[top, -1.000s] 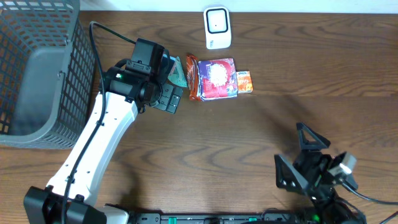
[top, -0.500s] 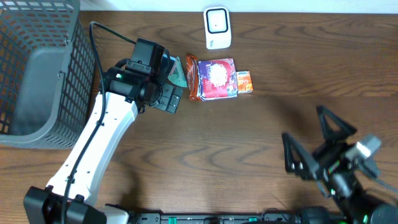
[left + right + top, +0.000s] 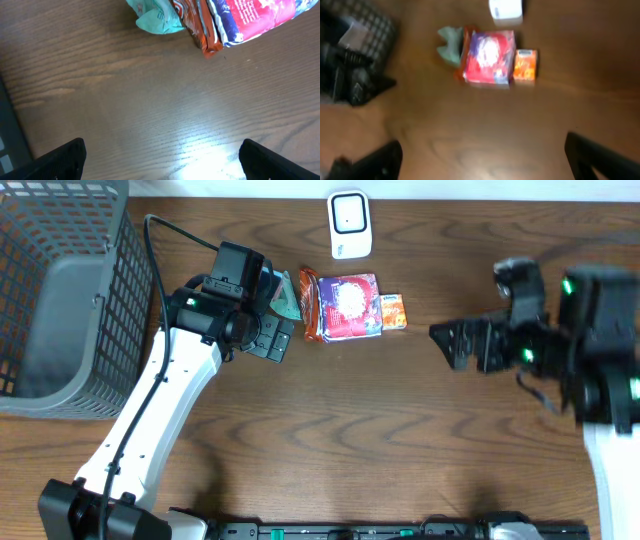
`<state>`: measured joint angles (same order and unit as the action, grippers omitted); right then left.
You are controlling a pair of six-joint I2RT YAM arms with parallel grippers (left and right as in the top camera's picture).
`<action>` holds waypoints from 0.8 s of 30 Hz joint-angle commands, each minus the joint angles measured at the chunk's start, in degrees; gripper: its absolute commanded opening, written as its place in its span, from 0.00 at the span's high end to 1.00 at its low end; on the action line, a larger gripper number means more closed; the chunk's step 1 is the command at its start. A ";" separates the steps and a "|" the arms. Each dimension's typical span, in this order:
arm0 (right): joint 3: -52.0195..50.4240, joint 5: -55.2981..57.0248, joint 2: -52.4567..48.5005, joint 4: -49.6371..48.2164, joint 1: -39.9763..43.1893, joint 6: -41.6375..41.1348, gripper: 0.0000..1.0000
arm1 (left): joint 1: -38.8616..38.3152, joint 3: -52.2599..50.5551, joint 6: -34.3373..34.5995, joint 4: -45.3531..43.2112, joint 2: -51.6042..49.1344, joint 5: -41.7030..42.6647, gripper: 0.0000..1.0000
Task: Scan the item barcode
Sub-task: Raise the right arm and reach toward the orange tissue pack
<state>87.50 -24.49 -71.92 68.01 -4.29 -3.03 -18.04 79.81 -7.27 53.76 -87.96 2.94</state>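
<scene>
Left gripper (image 3: 162, 159) is spread wide and empty, at 9 o'clock of the packets. In the overhead view its body hides part of the teal packet (image 3: 286, 300). Right gripper (image 3: 487, 156) is also wide and empty, and motion-blurred overhead. Purple-red packet (image 3: 348, 306) lies toward the table's 12 o'clock, orange box (image 3: 394, 311) touching it at 3 o'clock. White scanner (image 3: 350, 224) sits beyond at 12 o'clock, cut off in the right wrist view. Packet print is unreadable.

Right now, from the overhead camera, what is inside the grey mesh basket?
Inside the basket, only a bare grey floor shows; no item is visible. Its left and top edges run off the picture, so those parts cannot be checked.
</scene>
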 commanded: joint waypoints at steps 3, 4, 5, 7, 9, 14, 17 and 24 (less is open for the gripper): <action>5.25 -4.55 -8.63 5.11 0.07 -4.81 0.01 | 0.17 0.66 0.74 0.17 -0.11 0.31 0.02; 5.25 -6.75 -10.10 4.92 0.09 -6.64 0.01 | 0.17 0.66 0.74 0.17 -0.11 0.31 0.02; 5.25 -8.11 -11.02 4.92 0.07 -7.37 0.01 | 0.17 0.68 0.74 0.17 -0.11 0.31 0.02; 5.25 -10.64 -12.79 5.11 -0.04 -7.65 0.01 | 0.17 0.66 0.74 0.17 -0.11 0.33 0.02; 5.25 -11.74 -13.64 5.42 -0.46 -7.65 0.01 | 0.17 0.66 0.74 0.17 -0.11 0.31 0.02; 5.22 -11.85 -14.36 5.44 -1.29 -7.65 0.01 | 0.17 0.66 0.74 0.17 -0.11 0.31 0.02; 5.22 -11.85 -14.34 5.42 -1.27 -7.65 0.01 | 0.17 0.66 0.74 0.17 -0.11 0.31 0.02; 5.22 -11.82 -14.36 2.27 -1.29 -7.65 0.01 | 0.17 0.66 0.74 0.17 -0.11 0.31 0.02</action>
<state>91.24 -35.16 -86.19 71.40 -5.23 -10.13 -18.04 79.81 -7.27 53.76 -87.96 2.92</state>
